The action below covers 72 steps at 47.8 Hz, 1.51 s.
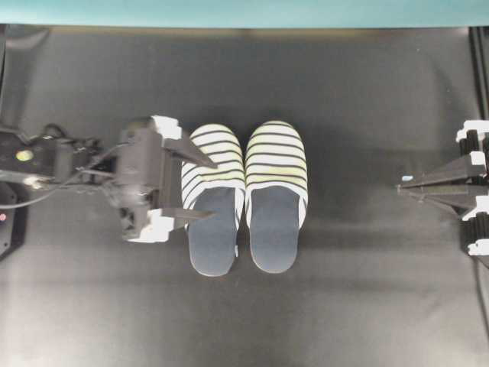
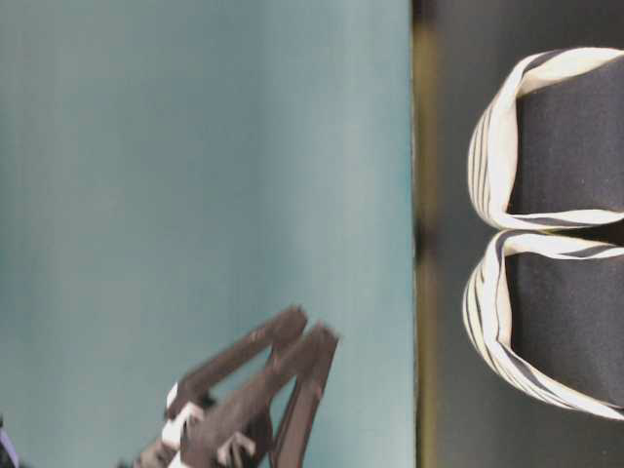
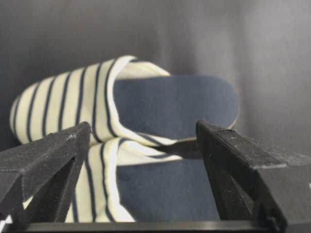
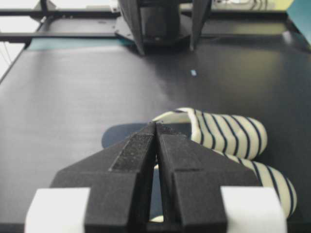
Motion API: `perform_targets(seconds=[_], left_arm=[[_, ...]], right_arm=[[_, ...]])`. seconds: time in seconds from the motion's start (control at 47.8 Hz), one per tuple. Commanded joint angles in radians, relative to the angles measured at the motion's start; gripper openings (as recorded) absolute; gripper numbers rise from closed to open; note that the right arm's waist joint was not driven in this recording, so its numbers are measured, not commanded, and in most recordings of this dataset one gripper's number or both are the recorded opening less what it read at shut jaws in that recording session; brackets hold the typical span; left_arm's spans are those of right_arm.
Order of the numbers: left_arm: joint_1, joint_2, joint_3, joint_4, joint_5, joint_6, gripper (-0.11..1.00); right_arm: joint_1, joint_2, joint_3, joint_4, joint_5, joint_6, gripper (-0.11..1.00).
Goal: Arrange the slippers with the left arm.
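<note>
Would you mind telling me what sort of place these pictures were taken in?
Probably a robotics lab bench: a left gripper and a right gripper face each other across a black tabletop, with only the slippers laid out and a plain teal backdrop.

The slippers (image 1: 244,197) lie side by side near the middle of the table (image 1: 359,306), their inner edges touching or nearly so, toes toward the far edge and open heels toward the near edge in the overhead view. The left gripper (image 1: 200,187) sits to the left of the pair, its two fingers spread and pointing right, overlapping the left slipper's (image 1: 213,199) outer side from above; whether they touch it cannot be told. The right slipper (image 1: 276,195) lies beyond it. The right gripper (image 1: 403,186) rests at the table's right edge, well apart from the pair, its tips together and pointing left.
</note>
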Motion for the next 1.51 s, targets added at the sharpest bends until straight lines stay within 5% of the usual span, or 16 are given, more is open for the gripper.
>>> perform_targets(seconds=[0.0, 0.879, 1.485], left_arm=[[-0.003, -0.049, 0.026, 0.002, -0.04, -0.002, 0.84], [-0.003, -0.425, 0.305, 0.002, -0.121, -0.002, 0.84], [-0.003, -0.477, 0.334, 0.003, -0.121, -0.002, 0.84]], right_arm=[[0.0, 0.005, -0.006, 0.002, -0.005, 0.008, 0.0], [0.002, 0.0, 0.0, 0.002, -0.006, 0.008, 0.0], [0.0, 0.0, 0.002, 0.002, -0.008, 0.009, 0.0]])
